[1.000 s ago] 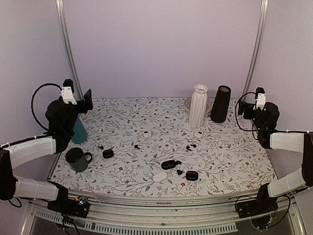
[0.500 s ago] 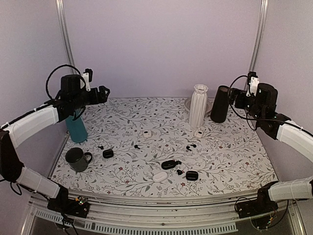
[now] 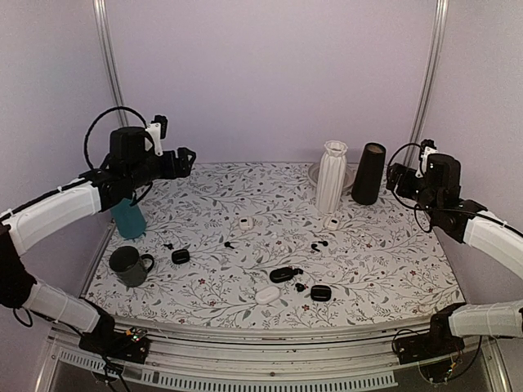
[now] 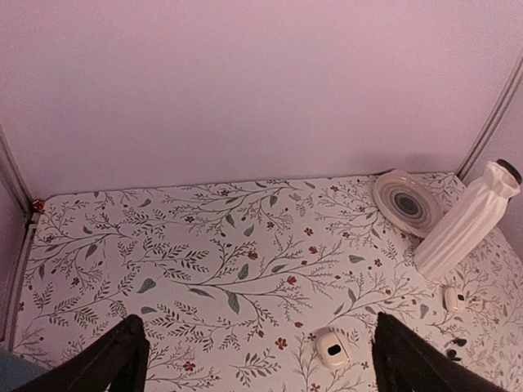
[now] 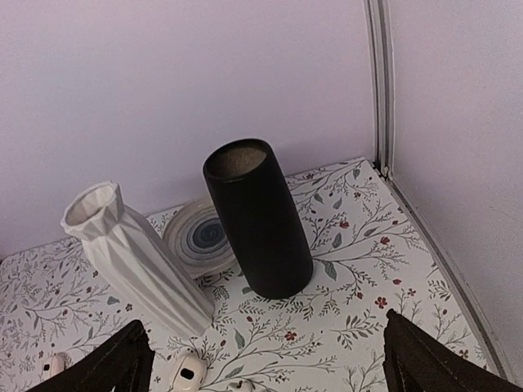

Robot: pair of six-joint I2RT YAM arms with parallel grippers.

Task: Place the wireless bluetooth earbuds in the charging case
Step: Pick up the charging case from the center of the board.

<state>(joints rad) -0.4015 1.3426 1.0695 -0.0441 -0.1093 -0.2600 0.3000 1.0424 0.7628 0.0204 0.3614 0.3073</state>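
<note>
A: Claws?
B: We log the left claw (image 3: 184,157) and right claw (image 3: 395,175) both spread wide, empty, above the worktop (image 3: 204,204) far corners.
A: Earbuds?
B: Black earbuds (image 3: 229,244) lie loose mid-worktop (scattered apart); a black charging case (image 3: 282,274) sits toward the near edge.

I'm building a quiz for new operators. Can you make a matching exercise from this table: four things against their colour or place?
Things:
1. mug
2. ribbed vase
3. bottle
4. cylinder

Descriptions:
A. white
B. teal, far left
C. dark, with a handle, near left corner
D. black, right of the vase

Pairs: 1-C, 2-A, 3-B, 4-D
</note>
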